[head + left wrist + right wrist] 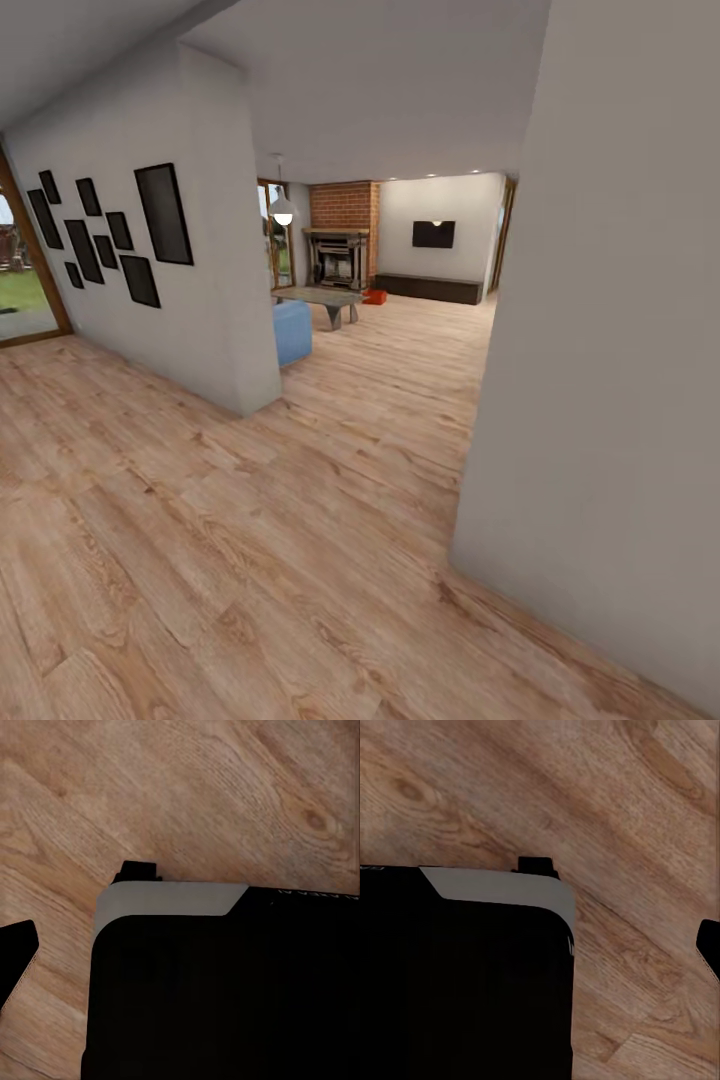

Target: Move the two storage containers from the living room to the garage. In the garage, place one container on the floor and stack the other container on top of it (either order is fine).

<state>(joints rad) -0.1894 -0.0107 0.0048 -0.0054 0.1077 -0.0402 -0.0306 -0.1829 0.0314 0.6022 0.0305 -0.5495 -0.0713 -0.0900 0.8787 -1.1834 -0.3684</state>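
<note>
One orange-red storage container point(375, 296) is seen far off on the living room's wood-plank floor point(400, 360), beside the brick fireplace point(340, 255) (awaiting pickup); the end effector states cannot be told.

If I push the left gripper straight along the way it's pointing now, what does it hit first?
Most likely the wood-plank floor. The left wrist view looks down at bare boards, with the robot's own dark base close beside that line. Depth is unclear, so the base's edge could catch it first.
</note>
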